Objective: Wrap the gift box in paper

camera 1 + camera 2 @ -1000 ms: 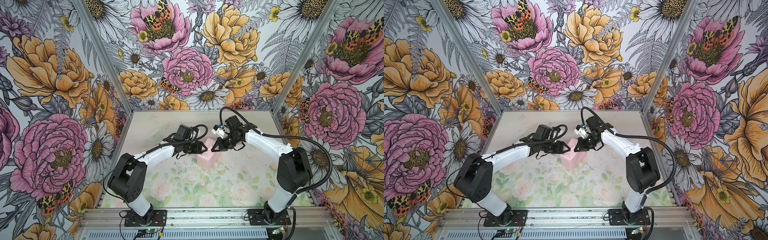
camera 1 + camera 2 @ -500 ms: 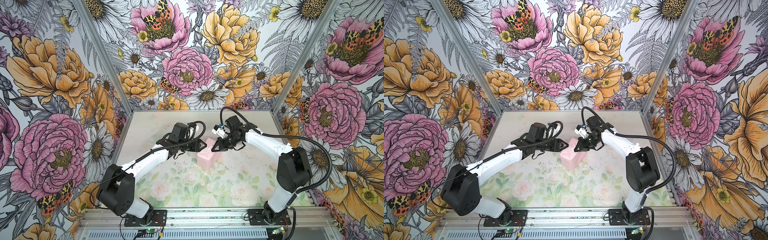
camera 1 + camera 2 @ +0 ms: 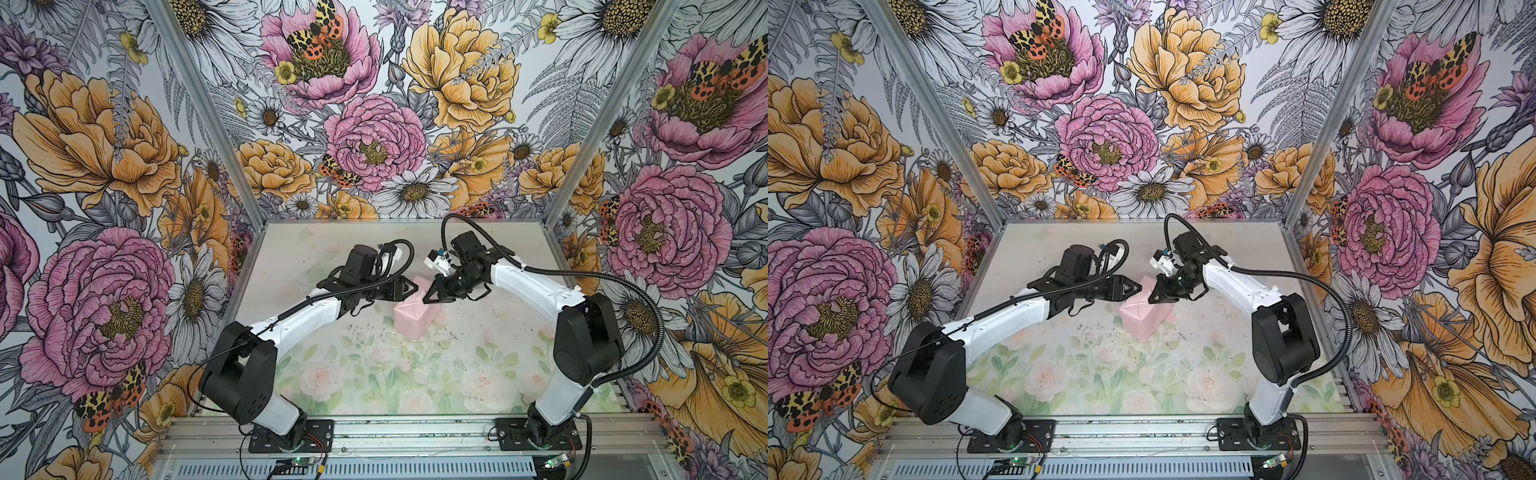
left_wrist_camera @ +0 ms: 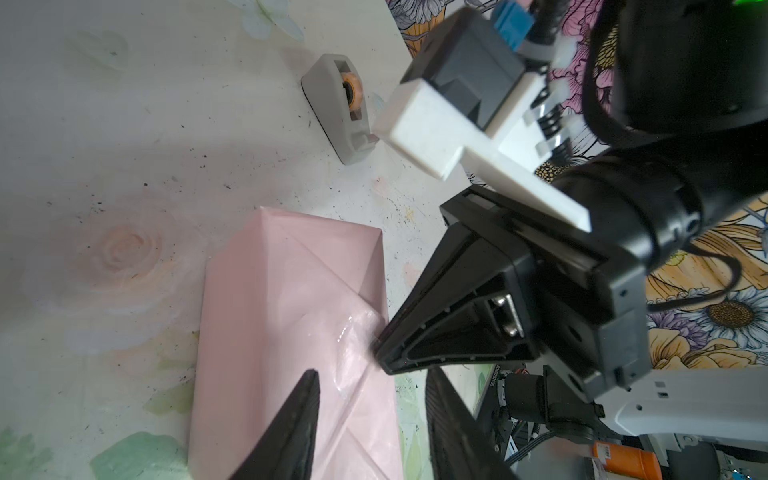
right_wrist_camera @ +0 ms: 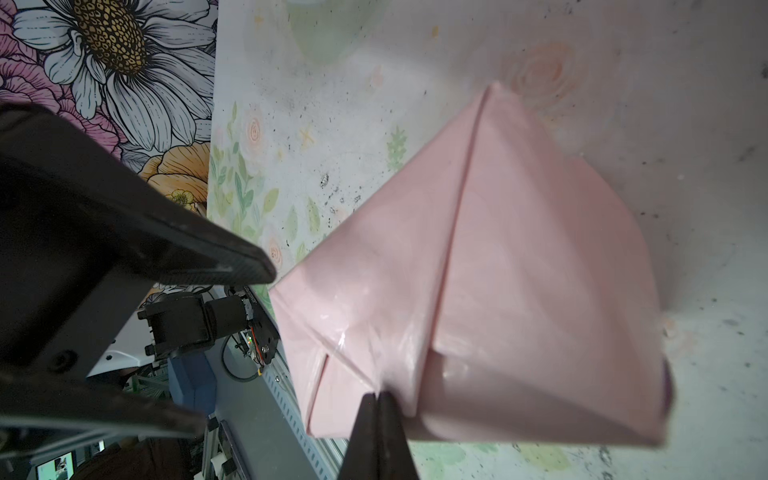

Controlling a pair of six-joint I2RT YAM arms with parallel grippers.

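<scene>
The paper (image 3: 413,318) (image 3: 1144,316), pale pink side out, is folded into a box-shaped package at mid table. The gift box is hidden inside it. Shiny clear tape (image 4: 353,332) crosses the folded flaps on top. My right gripper (image 3: 424,299) (image 3: 1150,299) (image 5: 379,395) is shut, its tips touching the taped seam on the package's top. My left gripper (image 3: 415,286) (image 3: 1139,286) (image 4: 372,374) hovers over the package's far end, facing the right one. Its jaws stand apart with nothing between them, one finger over the paper, one past its edge.
A small grey tape dispenser (image 4: 336,112) sits on the table beyond the package, near the back wall. The floral mat (image 3: 374,374) runs to the front rail. Flowered walls close in the left, right and back.
The left gripper has risen a little over the package's far end, its jaws have narrowed, and its elbow has swung out left. The right arm and the package have not moved.
</scene>
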